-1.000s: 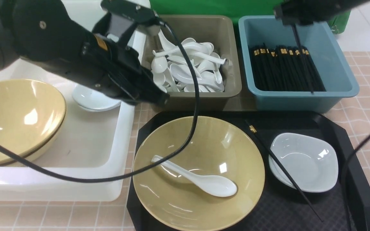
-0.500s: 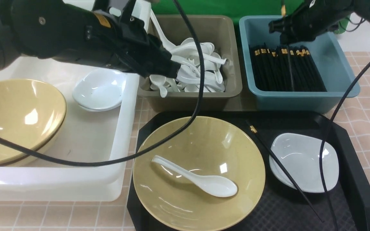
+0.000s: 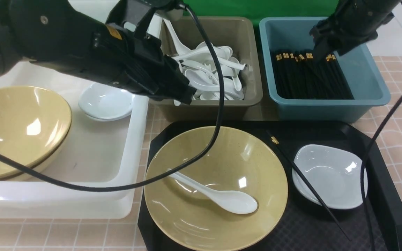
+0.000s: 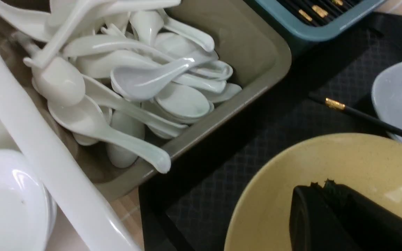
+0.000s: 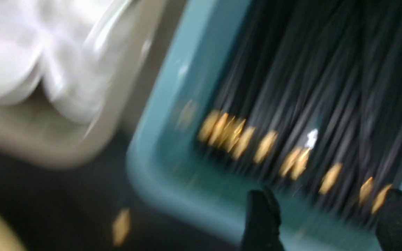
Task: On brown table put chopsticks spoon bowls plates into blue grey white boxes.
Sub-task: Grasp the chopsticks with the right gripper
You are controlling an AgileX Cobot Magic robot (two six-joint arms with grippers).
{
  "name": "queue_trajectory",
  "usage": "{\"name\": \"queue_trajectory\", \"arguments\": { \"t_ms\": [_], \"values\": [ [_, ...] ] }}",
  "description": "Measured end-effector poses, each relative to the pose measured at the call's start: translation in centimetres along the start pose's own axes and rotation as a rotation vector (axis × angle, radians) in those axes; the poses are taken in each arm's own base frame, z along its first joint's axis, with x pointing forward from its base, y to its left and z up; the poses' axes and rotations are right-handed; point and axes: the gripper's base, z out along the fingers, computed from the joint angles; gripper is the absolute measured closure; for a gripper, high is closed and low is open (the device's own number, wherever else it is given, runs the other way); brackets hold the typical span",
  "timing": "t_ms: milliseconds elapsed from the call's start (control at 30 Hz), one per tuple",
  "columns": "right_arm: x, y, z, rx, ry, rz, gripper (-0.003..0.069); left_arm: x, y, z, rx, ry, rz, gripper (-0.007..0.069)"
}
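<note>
Right gripper [image 5: 326,219] spread, empty over the blue box [image 3: 332,102]; left gripper [image 4: 321,186] closed on nothing. Spoons, chopsticks mostly sorted; one spoon [image 3: 234,201], one chopstick [image 3: 309,184], tan bowl [image 3: 250,150] and white plate [image 3: 333,177] left.

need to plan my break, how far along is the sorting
Mostly done, it seems. The blue box holds a bundle of chopsticks, the grey box a heap of spoons, and the white box tan bowls and white plates. Nothing is in hand: the right fingers are open over the blue box. Left on the black tray: a tan bowl with a spoon in it, a white plate and a chopstick.
</note>
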Motion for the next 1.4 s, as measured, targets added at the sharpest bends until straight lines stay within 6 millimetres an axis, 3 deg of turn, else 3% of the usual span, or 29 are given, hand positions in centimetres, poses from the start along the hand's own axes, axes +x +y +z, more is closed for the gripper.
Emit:
{"name": "queue_trajectory", "arguments": {
  "t_ms": [100, 233, 367, 567, 867, 1400],
  "values": [
    [2.6, 3.3, 0.3, -0.044, 0.085, -0.102, 0.0191, 0.1, -0.2, -0.6, 0.009, 0.011, 0.012, 0.0620],
    [6.5, 7.2, 2.5, -0.108, 0.230, -0.211, 0.0191, 0.2, -0.3, -0.8, 0.014, 0.017, 0.030, 0.0620],
    [9.0, 8.2, 5.1, -0.121, 0.294, -0.231, 0.0191, 0.1, -0.3, -0.9, 0.017, 0.015, 0.027, 0.0620],
    [11.5, 8.2, 7.8, -0.110, 0.319, -0.216, 0.0191, 0.2, -0.4, -0.9, 0.025, 0.017, 0.023, 0.0620],
    [11.0, 8.1, 8.4, -0.087, 0.225, -0.194, 0.0195, 0.1, -0.4, -0.9, 0.024, 0.015, 0.036, 0.0620],
    [11.0, 7.7, 8.6, -0.047, 0.233, -0.201, 0.0269, 0.2, -0.4, -0.9, 0.025, 0.016, 0.045, 0.0620]
  ]
}}
